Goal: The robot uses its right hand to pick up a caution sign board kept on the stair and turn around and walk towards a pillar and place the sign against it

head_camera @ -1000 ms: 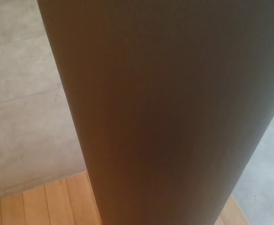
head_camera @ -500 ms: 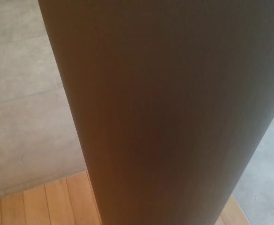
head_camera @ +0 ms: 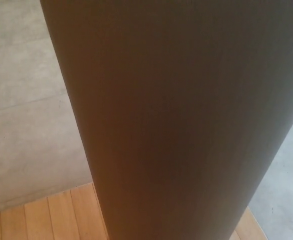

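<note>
Grey concrete floor (head_camera: 21, 100) meets wooden planks (head_camera: 46, 217)

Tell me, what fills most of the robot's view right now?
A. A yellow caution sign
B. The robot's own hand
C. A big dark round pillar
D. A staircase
C: a dark pillar spans the middle of the head view, with concrete floor and wooden planks beside it.

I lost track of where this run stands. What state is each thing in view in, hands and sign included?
Pillar: upright, close up, filling most of the head view.
Wooden floor: bare where it shows, meeting the pillar's foot.
Concrete surface: bare, behind the wood.
Caution sign: not in view.
Left hand: not in view.
Right hand: not in view.
</note>
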Available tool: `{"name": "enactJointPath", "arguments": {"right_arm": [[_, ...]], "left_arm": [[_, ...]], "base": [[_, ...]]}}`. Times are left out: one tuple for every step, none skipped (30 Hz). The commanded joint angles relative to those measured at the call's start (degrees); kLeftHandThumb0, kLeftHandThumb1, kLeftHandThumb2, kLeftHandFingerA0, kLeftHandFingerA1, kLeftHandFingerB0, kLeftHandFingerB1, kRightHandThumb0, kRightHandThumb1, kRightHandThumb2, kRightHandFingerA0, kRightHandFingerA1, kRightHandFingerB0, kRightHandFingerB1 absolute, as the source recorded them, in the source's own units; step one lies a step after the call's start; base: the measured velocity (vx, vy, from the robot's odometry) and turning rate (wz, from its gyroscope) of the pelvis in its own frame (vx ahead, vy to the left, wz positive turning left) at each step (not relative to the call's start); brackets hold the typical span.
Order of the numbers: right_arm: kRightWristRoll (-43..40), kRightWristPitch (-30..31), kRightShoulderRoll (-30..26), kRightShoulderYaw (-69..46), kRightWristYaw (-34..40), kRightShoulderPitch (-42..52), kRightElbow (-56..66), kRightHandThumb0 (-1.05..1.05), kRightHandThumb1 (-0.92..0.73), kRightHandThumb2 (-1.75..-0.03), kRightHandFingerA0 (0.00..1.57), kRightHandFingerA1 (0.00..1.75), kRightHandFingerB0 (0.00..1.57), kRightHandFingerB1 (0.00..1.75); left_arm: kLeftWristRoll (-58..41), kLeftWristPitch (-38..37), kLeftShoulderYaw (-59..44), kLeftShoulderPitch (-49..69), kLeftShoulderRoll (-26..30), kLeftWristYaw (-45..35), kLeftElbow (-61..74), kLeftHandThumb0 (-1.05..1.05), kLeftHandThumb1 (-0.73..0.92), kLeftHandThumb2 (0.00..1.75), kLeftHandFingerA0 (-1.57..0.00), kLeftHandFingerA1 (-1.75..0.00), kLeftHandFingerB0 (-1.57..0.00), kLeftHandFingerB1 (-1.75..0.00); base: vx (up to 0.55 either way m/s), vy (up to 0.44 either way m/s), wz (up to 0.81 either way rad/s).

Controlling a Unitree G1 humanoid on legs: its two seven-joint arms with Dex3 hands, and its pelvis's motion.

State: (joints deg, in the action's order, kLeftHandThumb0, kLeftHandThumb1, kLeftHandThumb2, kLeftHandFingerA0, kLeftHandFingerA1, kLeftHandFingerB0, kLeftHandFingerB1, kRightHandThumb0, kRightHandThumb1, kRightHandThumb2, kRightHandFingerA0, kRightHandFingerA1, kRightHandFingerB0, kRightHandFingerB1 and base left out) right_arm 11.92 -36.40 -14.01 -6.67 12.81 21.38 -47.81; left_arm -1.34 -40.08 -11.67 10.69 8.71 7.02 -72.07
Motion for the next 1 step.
{"name": "enactJointPath", "arguments": {"right_arm": [[-0.24,0.61,-1.16,0.12,0.0,-0.13,-0.63,0.0,-0.53,-1.06,0.93,1.08,0.79,0.69]], "left_arm": [[-0.26,0.82,-0.6,0.07,0.68,-0.61,-0.11,-0.01,0.45,1.05,-1.4,-1.07,-1.24,-0.99]], "base": [[0.0,0.0,0.0]]}}
